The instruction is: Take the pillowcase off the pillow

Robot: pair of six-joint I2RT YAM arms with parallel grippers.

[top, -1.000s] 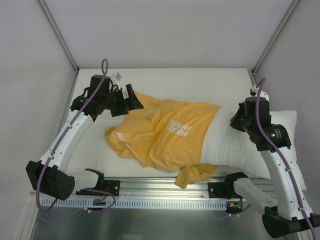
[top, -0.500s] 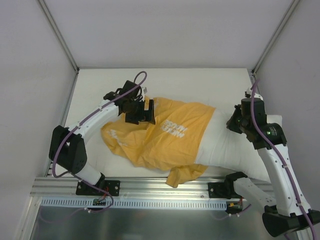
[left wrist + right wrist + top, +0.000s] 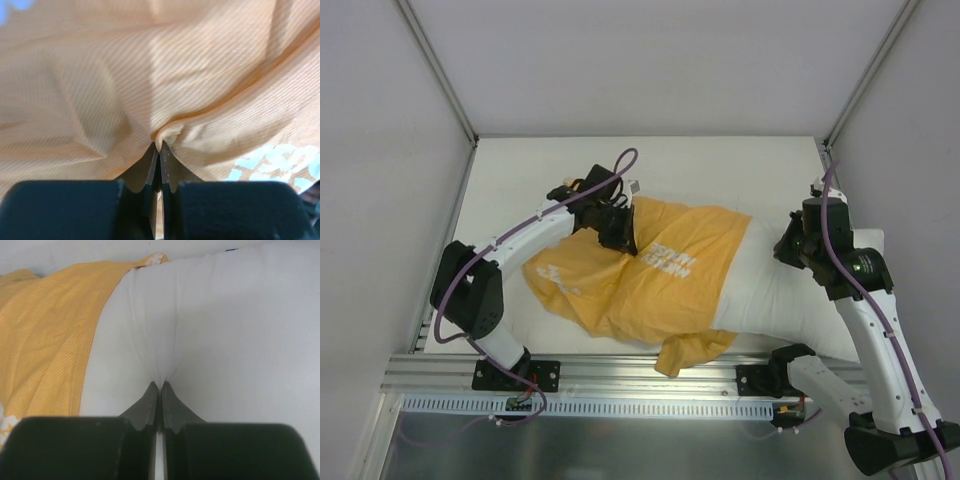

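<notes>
On table (image 3: 720,170), pillowcase (image 3: 150,75) fold between left jaws

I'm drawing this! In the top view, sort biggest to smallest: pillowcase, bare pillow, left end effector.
1. pillowcase
2. bare pillow, partly hidden by the right arm
3. left end effector

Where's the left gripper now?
In the top view, the left gripper is left of centre, pinching a fold of the orange pillowcase near its middle, left of the white pillow.
</notes>
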